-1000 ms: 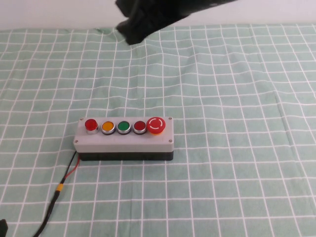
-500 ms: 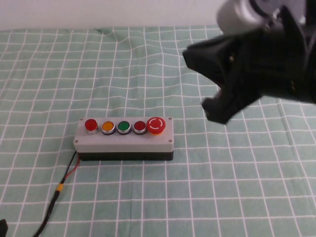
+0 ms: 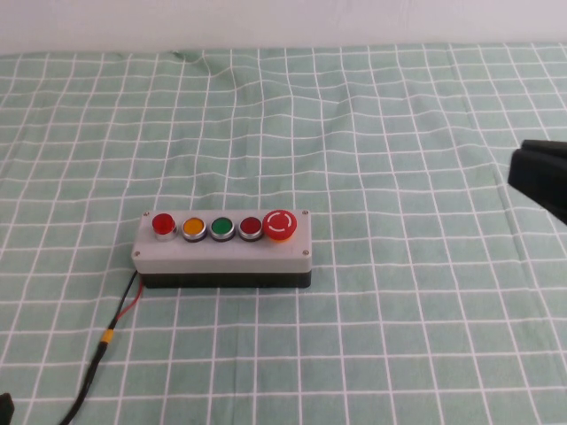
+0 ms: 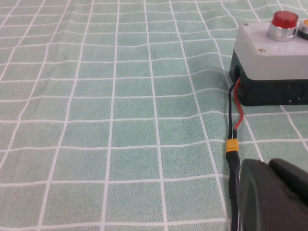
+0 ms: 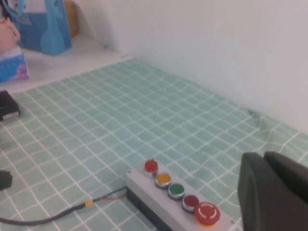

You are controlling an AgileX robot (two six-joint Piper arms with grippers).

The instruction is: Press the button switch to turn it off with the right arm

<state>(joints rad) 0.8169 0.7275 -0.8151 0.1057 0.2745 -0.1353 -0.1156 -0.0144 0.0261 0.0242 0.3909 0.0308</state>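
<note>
The grey button box (image 3: 221, 248) sits mid-table with a small red (image 3: 163, 224), an orange (image 3: 193, 227), a green (image 3: 221, 227) and a dark red button (image 3: 251, 227), plus a large red mushroom button (image 3: 281, 224). My right gripper (image 3: 540, 181) is at the table's right edge, far from the box, with its fingers together and empty. The right wrist view shows the box (image 5: 168, 202) beside that gripper (image 5: 274, 192). My left gripper (image 4: 272, 197) is shut, low near the box's cable (image 4: 233, 144); only its tip (image 3: 4, 409) shows in the high view.
A green checked cloth (image 3: 399, 336) covers the table. A black cable with red wire (image 3: 111, 332) runs from the box's left end toward the front left. The right wrist view shows a blue carton (image 5: 45, 24) and a black object (image 5: 8, 108) far off.
My right arm has swept from above the back left of the table, across to the right, and now only shows at the right edge. The box and left arm have not moved.
</note>
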